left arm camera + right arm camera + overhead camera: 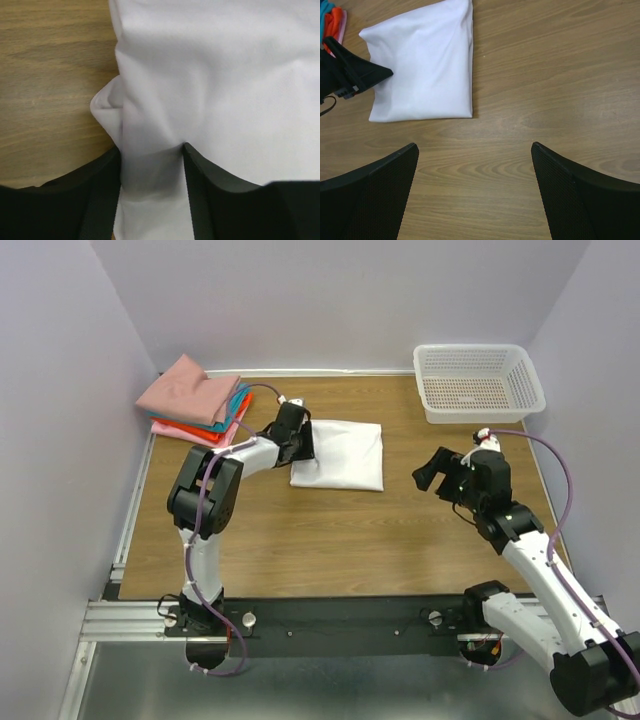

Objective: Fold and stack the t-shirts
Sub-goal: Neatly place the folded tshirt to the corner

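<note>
A plain white t-shirt (345, 455) lies folded into a rectangle on the wooden table, a little back of the middle. My left gripper (300, 445) is at its left edge. In the left wrist view the gripper (152, 146) is closing on a raised fold of the white cloth (225, 75). A stack of folded t-shirts sits at the back left: dusty pink (185, 388) on top, then teal (238, 400) and orange-red (190, 430). My right gripper (432, 472) hangs open and empty over bare wood to the right of the white shirt (425, 65); in its own view it (475, 146) holds nothing.
A white perforated plastic basket (480, 348) stands at the back right. Grey walls close in the table on the left, back and right. Bare wood (330, 530) shows in front of the white shirt. A metal rail runs along the near edge.
</note>
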`<move>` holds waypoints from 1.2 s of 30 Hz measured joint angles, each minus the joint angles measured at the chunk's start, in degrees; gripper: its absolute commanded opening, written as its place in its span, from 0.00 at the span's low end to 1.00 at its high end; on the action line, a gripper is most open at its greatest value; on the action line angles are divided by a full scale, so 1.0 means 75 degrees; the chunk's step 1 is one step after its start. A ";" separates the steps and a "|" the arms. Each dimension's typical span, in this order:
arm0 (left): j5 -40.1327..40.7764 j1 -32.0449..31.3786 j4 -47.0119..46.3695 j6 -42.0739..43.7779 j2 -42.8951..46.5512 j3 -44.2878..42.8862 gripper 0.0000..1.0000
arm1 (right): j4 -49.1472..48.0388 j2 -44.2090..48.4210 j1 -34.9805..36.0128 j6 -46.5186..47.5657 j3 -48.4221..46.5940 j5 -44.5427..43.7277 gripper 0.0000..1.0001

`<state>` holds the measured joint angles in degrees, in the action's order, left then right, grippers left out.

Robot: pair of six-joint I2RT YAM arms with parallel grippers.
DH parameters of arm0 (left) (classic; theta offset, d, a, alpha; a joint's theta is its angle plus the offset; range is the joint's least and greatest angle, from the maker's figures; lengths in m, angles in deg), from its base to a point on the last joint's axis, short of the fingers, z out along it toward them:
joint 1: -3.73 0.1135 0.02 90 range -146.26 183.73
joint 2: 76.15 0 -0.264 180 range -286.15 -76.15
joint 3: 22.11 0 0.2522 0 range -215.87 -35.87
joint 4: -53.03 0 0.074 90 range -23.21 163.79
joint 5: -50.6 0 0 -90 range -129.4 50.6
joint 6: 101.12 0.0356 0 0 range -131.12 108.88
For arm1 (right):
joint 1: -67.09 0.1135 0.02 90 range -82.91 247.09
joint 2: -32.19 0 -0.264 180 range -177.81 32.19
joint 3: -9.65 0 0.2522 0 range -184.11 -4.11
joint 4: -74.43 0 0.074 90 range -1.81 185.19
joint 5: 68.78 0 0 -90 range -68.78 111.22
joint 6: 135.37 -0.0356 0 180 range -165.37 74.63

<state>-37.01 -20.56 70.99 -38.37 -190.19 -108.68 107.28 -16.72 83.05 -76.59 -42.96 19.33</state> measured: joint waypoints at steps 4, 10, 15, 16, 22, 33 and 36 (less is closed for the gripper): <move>0.0146 -0.0131 0.0227 -0.0003 -0.0245 -0.0382 0.00 | 0.0029 0.0000 0.0000 0.0079 0.0055 0.0000 1.00; 0.1268 -0.0236 0.0673 0.0807 -0.0216 -0.0749 0.00 | 0.0058 0.0050 0.0000 0.0175 0.0192 -0.0003 1.00; 0.2206 -0.0160 0.0796 0.1996 0.0233 -0.0764 0.00 | 0.0087 0.0050 0.0000 0.0189 0.0254 -0.0006 1.00; 0.2401 -0.0134 0.0810 0.2355 0.0323 -0.0828 0.00 | 0.0087 0.0047 0.0000 0.0195 0.0256 -0.0006 1.00; 0.3305 0.0006 0.0603 0.4290 0.0761 -0.0976 0.00 | 0.0096 -0.0073 0.0000 0.0245 0.0315 -0.0047 1.00; 0.3844 0.0551 0.0434 0.7379 0.1192 -0.1107 0.00 | 0.0099 -0.0615 0.0000 0.0318 0.0321 -0.0213 1.00; 0.3850 0.0740 0.0425 0.8116 0.1207 -0.1515 0.00 | 0.0099 -0.0737 0.0000 0.0326 0.0321 -0.0265 1.00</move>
<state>-8.13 -15.01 74.18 22.50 -181.14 -120.05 108.03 -22.25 83.05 -74.14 -40.56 17.35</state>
